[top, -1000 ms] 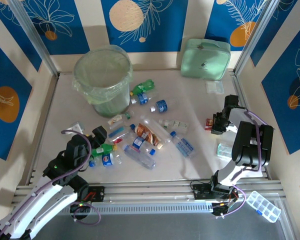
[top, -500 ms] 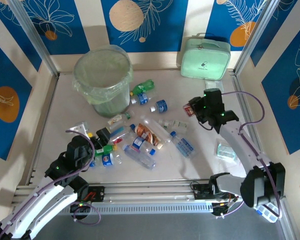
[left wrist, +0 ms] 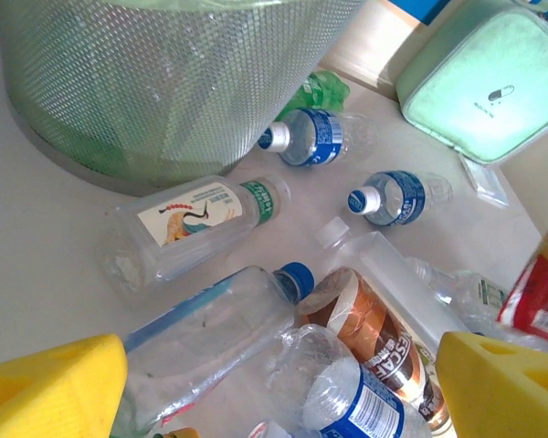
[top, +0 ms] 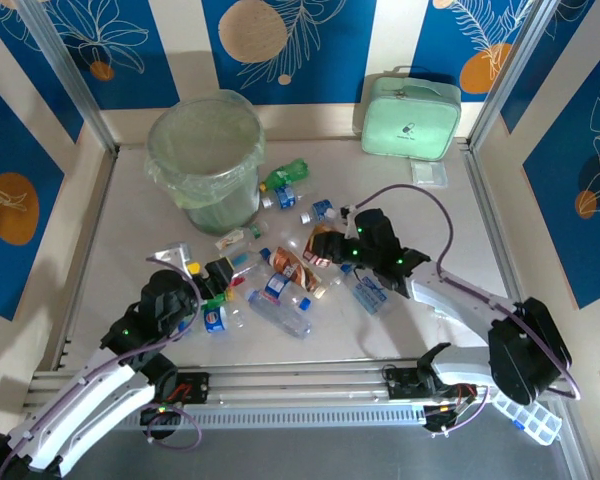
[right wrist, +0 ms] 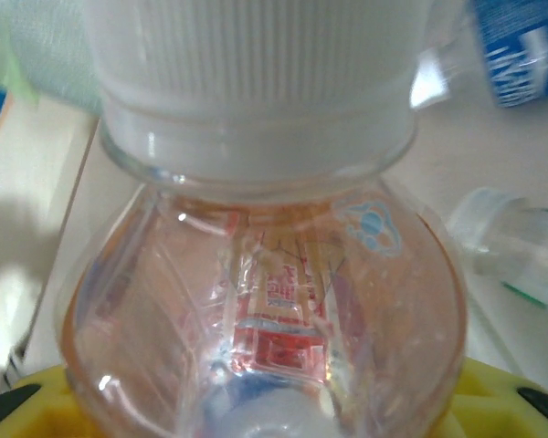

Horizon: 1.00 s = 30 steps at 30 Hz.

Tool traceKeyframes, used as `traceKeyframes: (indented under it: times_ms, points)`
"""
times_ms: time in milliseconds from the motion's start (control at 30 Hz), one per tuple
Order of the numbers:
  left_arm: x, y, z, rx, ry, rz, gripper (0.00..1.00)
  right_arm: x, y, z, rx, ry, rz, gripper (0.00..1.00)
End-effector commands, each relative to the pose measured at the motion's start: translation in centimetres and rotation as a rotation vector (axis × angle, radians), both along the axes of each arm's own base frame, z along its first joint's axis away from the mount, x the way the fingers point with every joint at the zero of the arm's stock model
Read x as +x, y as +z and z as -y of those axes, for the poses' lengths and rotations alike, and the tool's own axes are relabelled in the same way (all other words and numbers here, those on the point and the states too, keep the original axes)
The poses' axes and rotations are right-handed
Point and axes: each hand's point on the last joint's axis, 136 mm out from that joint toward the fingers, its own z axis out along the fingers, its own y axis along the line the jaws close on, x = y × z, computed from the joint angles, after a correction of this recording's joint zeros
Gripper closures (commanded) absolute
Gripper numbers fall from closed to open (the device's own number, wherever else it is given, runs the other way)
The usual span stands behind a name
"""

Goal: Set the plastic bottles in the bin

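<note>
Where legible, brown-label bottle: "ESCA"

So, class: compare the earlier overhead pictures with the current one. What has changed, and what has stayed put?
The right hand, shut on a red-labelled bottle, carried it leftward from the far right to the middle, over the loose bottles. The left hand, open, edged slightly to the right. The bin and green case stayed put.
</note>
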Motion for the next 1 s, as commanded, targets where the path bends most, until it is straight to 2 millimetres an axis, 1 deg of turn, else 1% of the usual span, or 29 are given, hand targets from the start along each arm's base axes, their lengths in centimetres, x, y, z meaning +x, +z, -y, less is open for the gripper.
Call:
traceKeyframes:
  times_ms: [0, 100, 167, 233, 333, 500, 567, 767, 967]
  points:
    - [0.2, 1.0, 1.3, -0.020, -0.065, 0.048, 0.12, -1.6, 2.6, -3.9, 0.026, 0.236, 0.194, 0.71]
    - [0.2, 0.8, 1.3, -0.022, -0.056, 0.042, 0.11, -2.8, 2.5, -5.3, 0.010, 0.280, 0.276, 0.69]
    - [0.1, 1.0, 1.3, -0.015, -0.065, 0.051, 0.11, -3.2, 2.2, -6.0, 0.033, 0.314, 0.300, 0.69]
    - [-0.1, 1.5, 1.7, -0.017, -0.101, 0.076, 0.11, -3.5, 2.0, -6.6, 0.034, 0.344, 0.299, 0.69]
    - [-0.4, 2.1, 2.3, -0.022, -0.145, 0.100, 0.10, -4.4, 2.3, -7.4, 0.056, 0.397, 0.334, 0.69]
    - [-1.0, 3.0, 3.2, -0.055, -0.205, 0.148, 0.07, -6.8, 3.5, -8.8, 0.043, 0.500, 0.452, 0.69]
    - [-1.0, 3.1, 3.4, -0.066, -0.215, 0.150, 0.06, -7.3, 3.6, -9.0, 0.045, 0.521, 0.472, 0.70]
    - [-1.7, 4.3, 5.0, -0.126, -0.313, 0.202, 0.04, -8.9, 4.3, -9.6, 0.051, 0.590, 0.523, 0.70]
    - [-3.3, 6.1, 8.2, -0.211, -0.519, 0.294, 0.06, -10.3, 4.4, -10.6, 0.090, 0.674, 0.498, 0.70]
